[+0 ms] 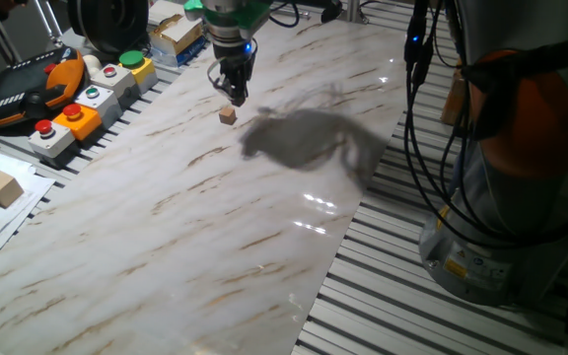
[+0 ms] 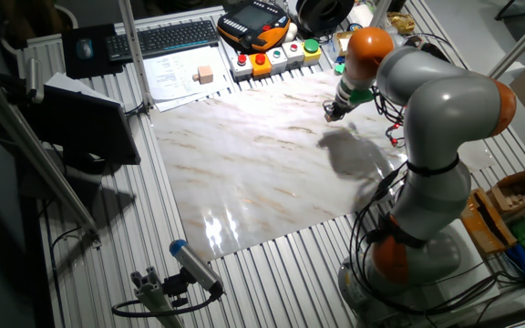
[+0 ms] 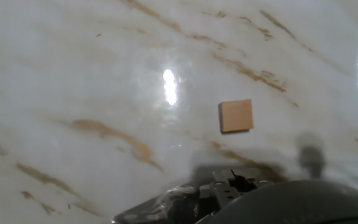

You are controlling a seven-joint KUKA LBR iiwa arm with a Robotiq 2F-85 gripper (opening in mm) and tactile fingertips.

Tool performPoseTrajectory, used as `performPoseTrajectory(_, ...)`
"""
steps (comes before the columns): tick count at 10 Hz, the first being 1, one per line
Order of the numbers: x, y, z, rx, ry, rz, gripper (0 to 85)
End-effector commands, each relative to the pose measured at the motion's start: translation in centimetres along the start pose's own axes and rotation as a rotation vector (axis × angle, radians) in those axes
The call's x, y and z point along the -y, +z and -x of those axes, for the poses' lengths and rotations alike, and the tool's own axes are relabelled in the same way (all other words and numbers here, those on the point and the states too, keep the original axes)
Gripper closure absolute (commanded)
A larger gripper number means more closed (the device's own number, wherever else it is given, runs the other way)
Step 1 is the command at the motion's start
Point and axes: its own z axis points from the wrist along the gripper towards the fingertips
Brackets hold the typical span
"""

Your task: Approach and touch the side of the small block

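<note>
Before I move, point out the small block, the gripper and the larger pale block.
small block [image 3: 235,116]: hand view, top face.
gripper [image 1: 236,96]: one fixed view, fingertips.
larger pale wooden block [image 1: 3,187]: one fixed view, top face, on papers.

Matt wooden small block [image 3: 236,116], glossy marble table [image 1: 195,227]

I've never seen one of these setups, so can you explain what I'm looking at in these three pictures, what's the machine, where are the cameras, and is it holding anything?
It is a robot arm with a two-finger gripper, standing at a marble-patterned table. Two pictures come from fixed cameras on different sides of the table. The third is from a camera on the hand, looking down along the fingers. On the table lies a small block, a tiny tan wooden cube, just below the gripper and not yet touched. A larger pale block sits on papers off to the side, beside a box of coloured push buttons. The gripper holds nothing; whether its fingers are open is unclear.
</note>
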Motion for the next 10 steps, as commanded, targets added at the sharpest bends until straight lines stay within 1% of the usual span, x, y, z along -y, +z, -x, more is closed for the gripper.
performPoseTrajectory(1,0.6,0.2,0.2,-0.001,-0.003,0.000,84.3)
performPoseTrajectory(2,1.2,0.7,0.2,0.001,-0.009,0.000,84.3)
performPoseTrajectory(3,1.8,1.2,0.3,-0.004,-0.012,0.023,84.3)
performPoseTrajectory(5,3.4,2.3,0.9,-0.010,-0.025,0.041,84.3)
performPoseTrajectory(7,4.5,3.1,1.3,-0.006,-0.037,0.041,84.3)
performPoseTrajectory(9,5.1,3.8,1.4,-0.004,-0.043,0.047,84.3)
performPoseTrajectory(10,5.2,4.1,1.5,-0.005,-0.043,0.060,84.3)
